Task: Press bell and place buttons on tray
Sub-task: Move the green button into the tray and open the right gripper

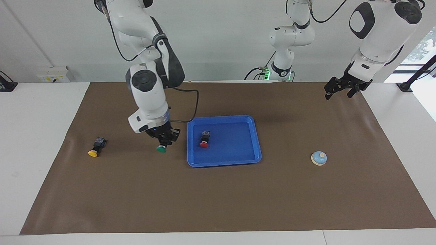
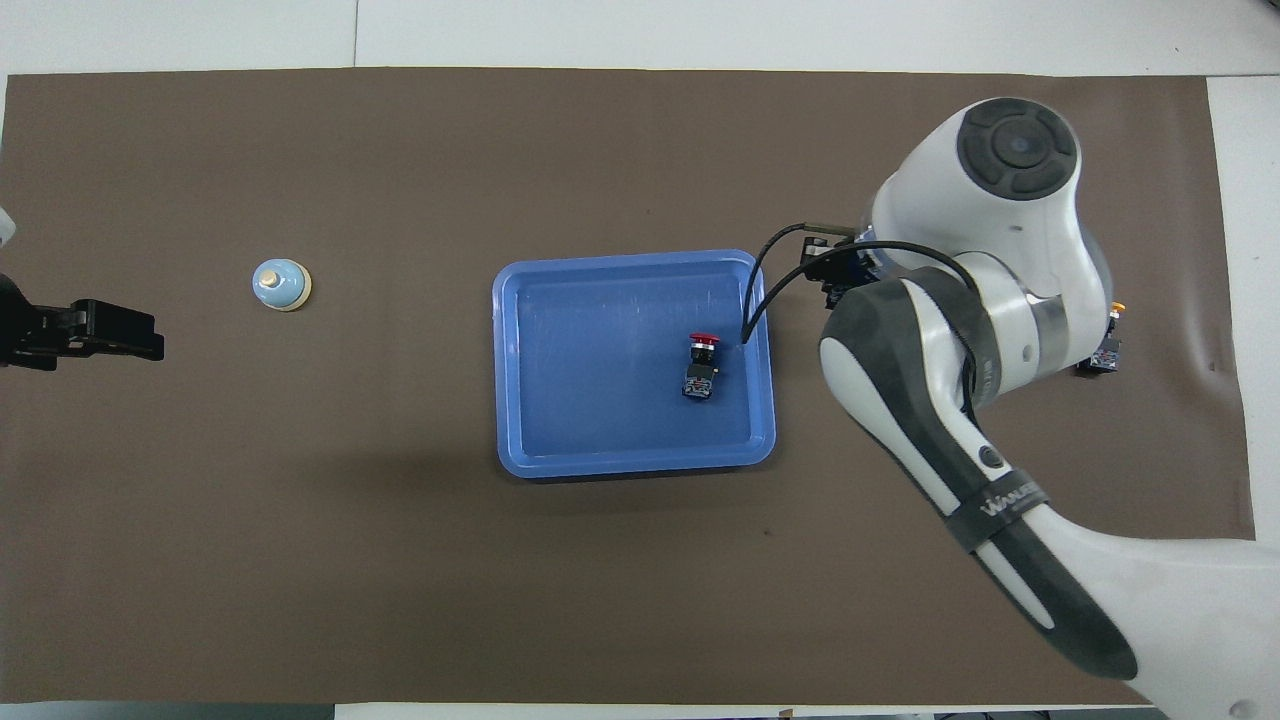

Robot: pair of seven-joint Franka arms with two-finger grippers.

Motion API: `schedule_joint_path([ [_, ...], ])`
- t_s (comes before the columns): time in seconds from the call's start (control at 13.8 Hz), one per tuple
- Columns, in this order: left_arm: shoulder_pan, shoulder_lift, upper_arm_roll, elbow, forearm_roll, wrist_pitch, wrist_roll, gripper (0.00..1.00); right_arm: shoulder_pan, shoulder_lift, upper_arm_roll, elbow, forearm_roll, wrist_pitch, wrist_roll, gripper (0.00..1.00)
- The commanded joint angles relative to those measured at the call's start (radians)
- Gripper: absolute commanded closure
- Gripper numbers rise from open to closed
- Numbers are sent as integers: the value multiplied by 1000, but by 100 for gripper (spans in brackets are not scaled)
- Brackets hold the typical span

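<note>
1. In the facing view we see the green button (image 1: 161,148) clamped in the right gripper (image 1: 165,140), left of centre; in the overhead view the arm's bulk hides both.
2. The right arm bends steeply down beside the blue tray (image 1: 253,136), at frame centre.
3. The red button (image 1: 204,139) lies in the tray; the yellow button (image 1: 95,147) sits at mid-left.
4. The left gripper (image 1: 340,91) hangs spread and empty at upper right, waiting; the bell (image 1: 318,158) is at lower right.

A robotics lab: two white arms mounted at a white table (image 1: 41,136) under a brown mat (image 1: 218,190), a third behind, bare walls.
</note>
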Motion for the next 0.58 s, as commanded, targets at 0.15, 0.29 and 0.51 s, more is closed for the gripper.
schedule_joint_path([
  [0.15,2,-10,1,-2,5,-2,-1,0,176,36,-3,55,62,2,121,100],
  [0.29,2,-10,1,-2,5,-2,-1,0,239,73,-5,55,53,71,173,100],
  [0.51,2,-10,1,-2,5,-2,-1,0,295,139,-8,42,44,158,204,100],
])
